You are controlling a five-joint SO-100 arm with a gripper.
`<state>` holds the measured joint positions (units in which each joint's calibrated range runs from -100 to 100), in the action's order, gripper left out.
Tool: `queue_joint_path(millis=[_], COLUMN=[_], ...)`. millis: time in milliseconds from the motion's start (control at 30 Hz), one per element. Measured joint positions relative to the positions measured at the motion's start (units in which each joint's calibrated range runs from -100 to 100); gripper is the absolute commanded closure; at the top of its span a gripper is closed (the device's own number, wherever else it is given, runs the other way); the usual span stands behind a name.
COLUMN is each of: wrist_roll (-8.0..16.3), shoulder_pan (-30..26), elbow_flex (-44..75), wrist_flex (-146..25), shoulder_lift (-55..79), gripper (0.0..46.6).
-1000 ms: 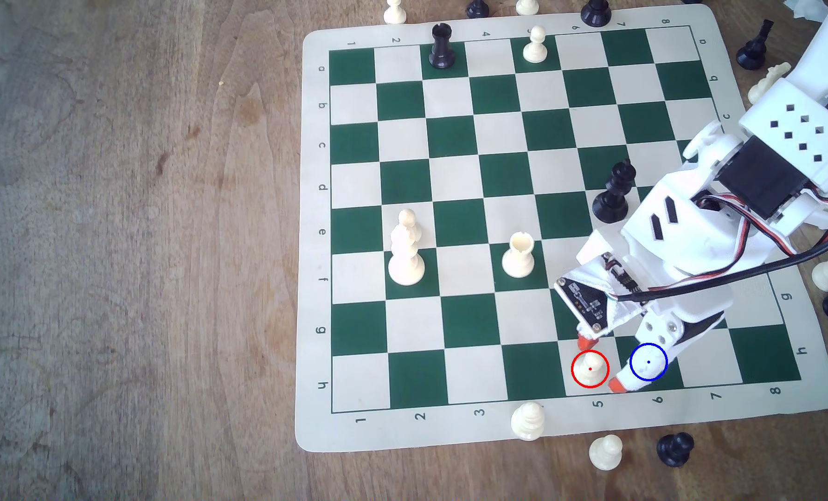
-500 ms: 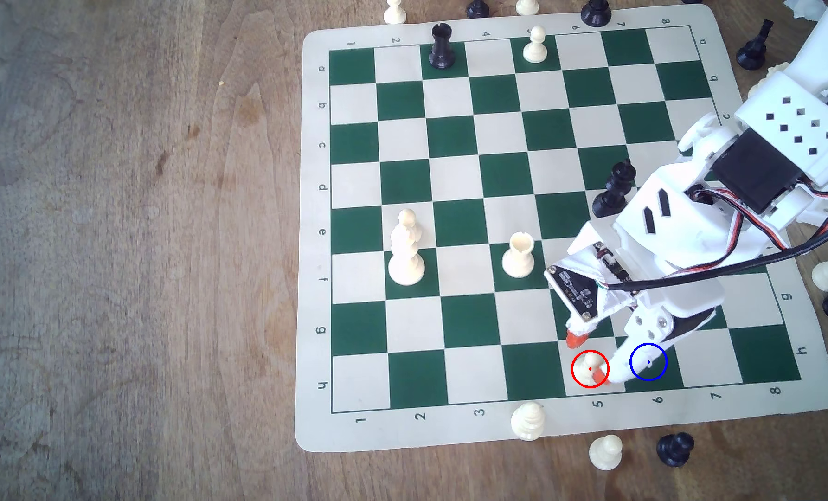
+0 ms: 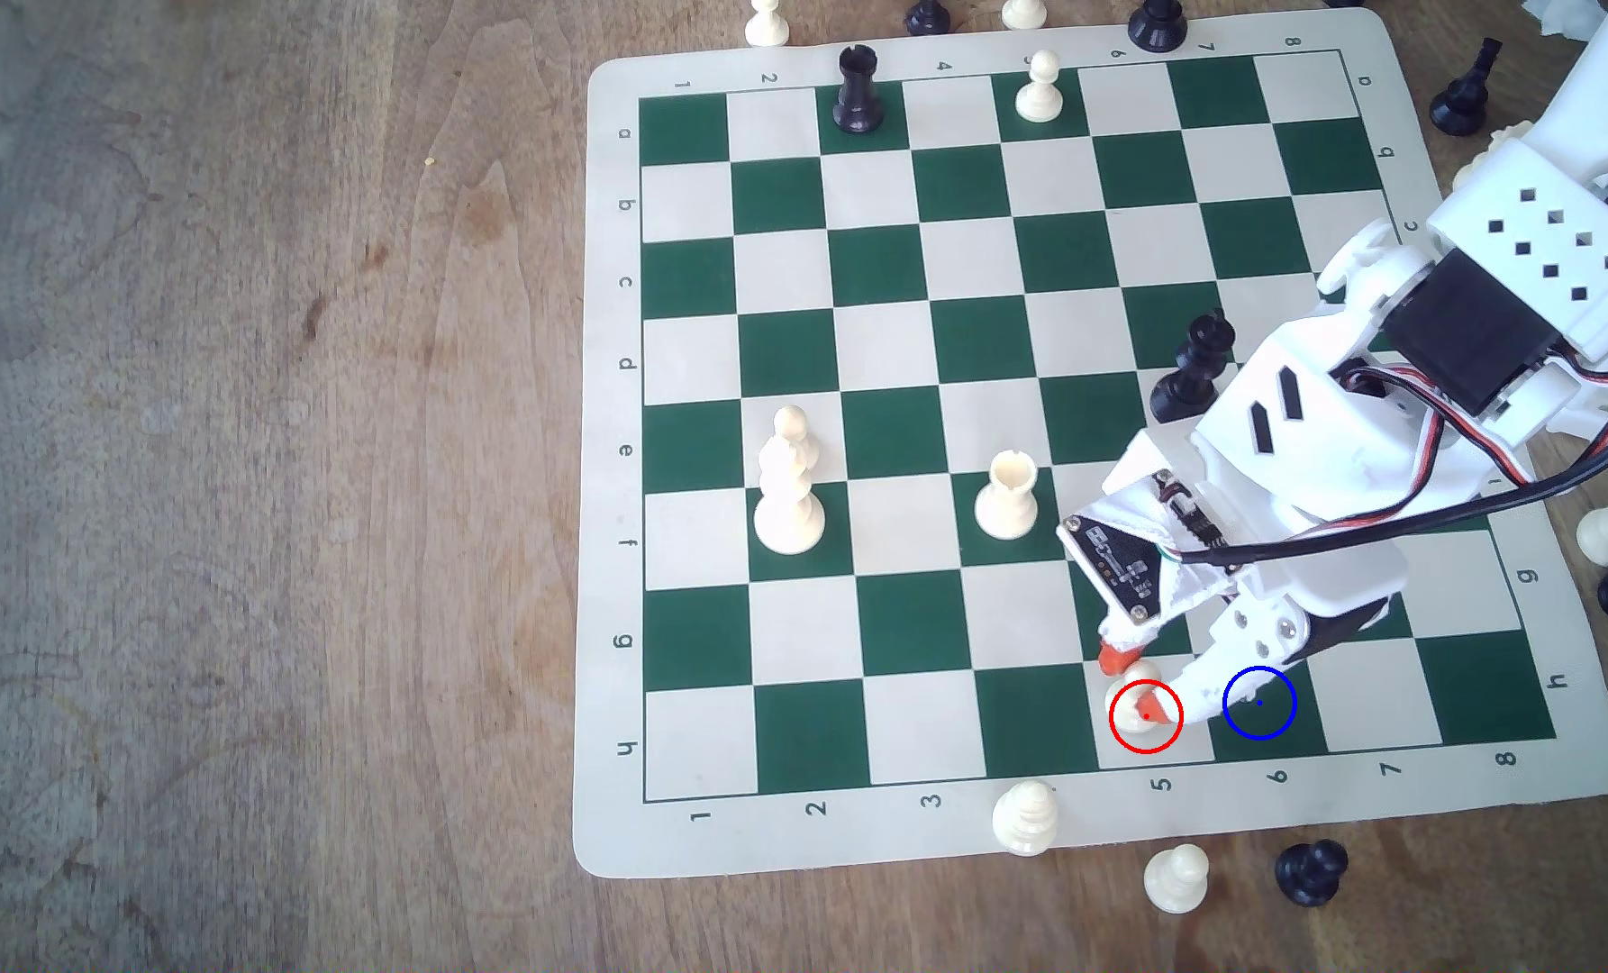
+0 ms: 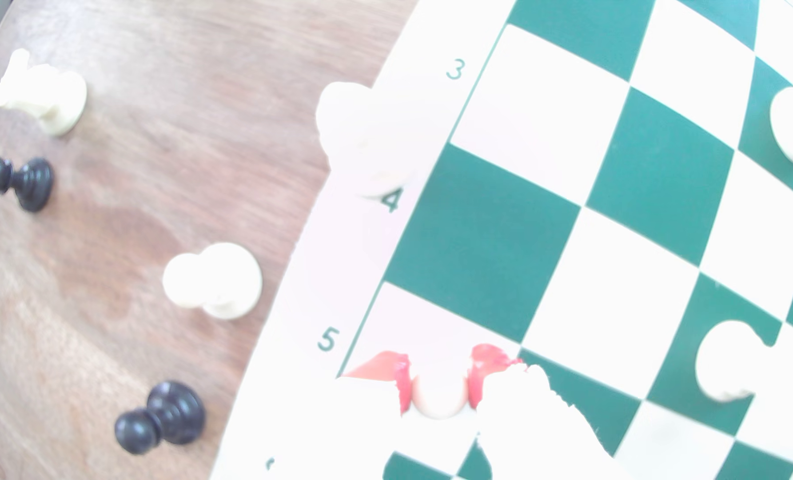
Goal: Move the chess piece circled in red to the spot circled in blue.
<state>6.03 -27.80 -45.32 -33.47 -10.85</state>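
Cream pawn (image 3: 1134, 704) between orange-tipped white tool (image 3: 1132, 680), on a green-and-cream checkered board (image 3: 912, 449).

Setting reads as a hobby or home robotics bench, not a formal lab; a brown wooden tabletop (image 3: 266, 468) with visible grain and stains carries a roll-up vinyl chess mat (image 3: 613, 524) in green and cream; loose black and cream pieces lie scattered off the mat on the wood; the white 3D-printed arm (image 3: 1343, 440) has exposed servo wiring and a bare circuit board (image 3: 1120, 566); walls and other furniture cannot be made out.
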Motion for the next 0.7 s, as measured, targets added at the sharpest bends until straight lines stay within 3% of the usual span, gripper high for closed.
queue_joint_path(millis=[333, 700], wrist_roll=[0.2, 0.5], shoulder_pan=[-0.3, 0.1], elbow_flex=[13.3, 7.2], wrist_flex=[-12.4, -20.0], shoulder_lift=[-4.6, -18.5], gripper=[46.4, 46.4])
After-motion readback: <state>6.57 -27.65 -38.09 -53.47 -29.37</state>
